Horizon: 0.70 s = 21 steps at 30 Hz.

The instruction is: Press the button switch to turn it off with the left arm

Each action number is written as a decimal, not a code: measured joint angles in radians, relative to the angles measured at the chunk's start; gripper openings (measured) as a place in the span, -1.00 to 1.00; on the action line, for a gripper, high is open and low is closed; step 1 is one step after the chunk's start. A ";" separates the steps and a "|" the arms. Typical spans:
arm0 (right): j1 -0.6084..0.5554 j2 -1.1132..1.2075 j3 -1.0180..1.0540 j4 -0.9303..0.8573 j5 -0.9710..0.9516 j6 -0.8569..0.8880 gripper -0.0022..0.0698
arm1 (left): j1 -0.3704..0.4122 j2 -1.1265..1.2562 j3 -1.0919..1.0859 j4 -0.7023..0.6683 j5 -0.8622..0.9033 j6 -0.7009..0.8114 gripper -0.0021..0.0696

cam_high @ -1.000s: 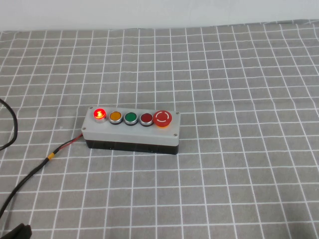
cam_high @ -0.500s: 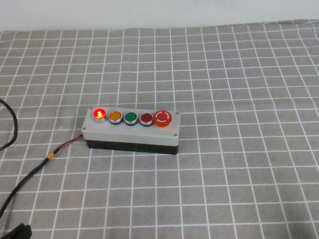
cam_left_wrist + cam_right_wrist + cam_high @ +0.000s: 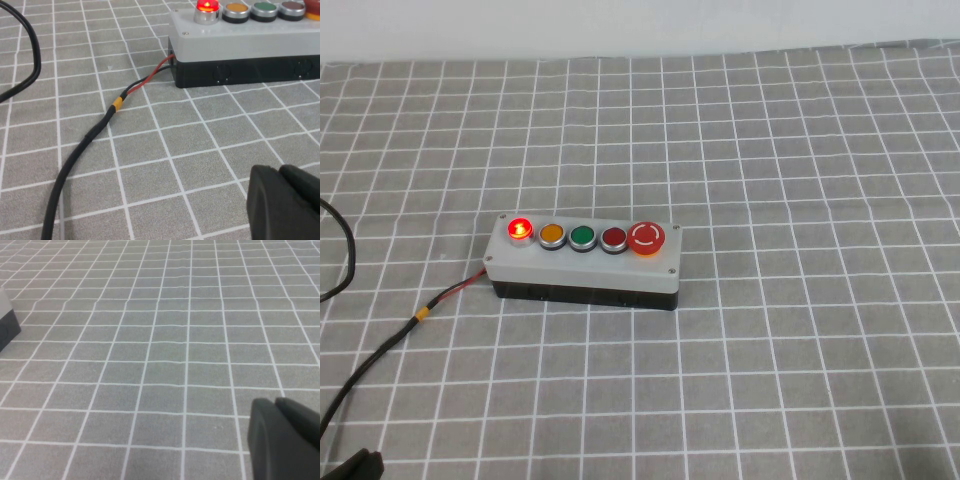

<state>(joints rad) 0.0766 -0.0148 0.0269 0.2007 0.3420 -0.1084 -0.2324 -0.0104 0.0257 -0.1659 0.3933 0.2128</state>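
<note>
The button switch (image 3: 521, 229) is a small round bright-red button, lit, at the left end of a grey box (image 3: 582, 264) in the middle of the table, beside the orange button (image 3: 552, 235). In the left wrist view the lit button (image 3: 206, 6) sits on the box (image 3: 240, 40), well ahead of my left gripper (image 3: 280, 169). That gripper is shut and empty, low over the cloth and short of the box. Only a black bit of the left arm (image 3: 355, 466) shows in the high view's near left corner. My right gripper (image 3: 276, 401) is shut and empty over bare cloth, away from the box.
Green (image 3: 582, 236), dark red (image 3: 613, 237) and large red mushroom (image 3: 646, 237) buttons follow along the box. A black cable (image 3: 380, 350) with red wires runs from the box's left end toward the near left. Grey checked cloth covers the table.
</note>
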 joint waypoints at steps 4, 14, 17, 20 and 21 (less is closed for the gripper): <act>0.000 0.000 0.000 0.000 0.000 0.000 -0.99 | 0.000 0.000 0.000 0.000 0.000 0.000 -0.95; 0.000 0.000 0.000 0.000 0.000 0.000 -0.99 | 0.000 0.000 0.000 -0.004 -0.002 -0.005 -0.95; 0.000 0.000 0.000 0.000 0.000 0.000 -0.99 | 0.000 0.000 0.000 -0.056 -0.028 -0.063 -0.95; 0.000 0.000 0.000 0.000 0.000 0.000 -0.99 | 0.000 0.000 0.000 -0.186 -0.100 -0.140 -0.95; 0.000 0.000 0.000 0.000 0.000 0.000 -0.99 | 0.000 0.000 0.000 -0.243 -0.131 -0.164 -0.95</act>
<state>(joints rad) 0.0766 -0.0148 0.0269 0.2007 0.3420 -0.1084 -0.2324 -0.0104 0.0257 -0.4094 0.2620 0.0492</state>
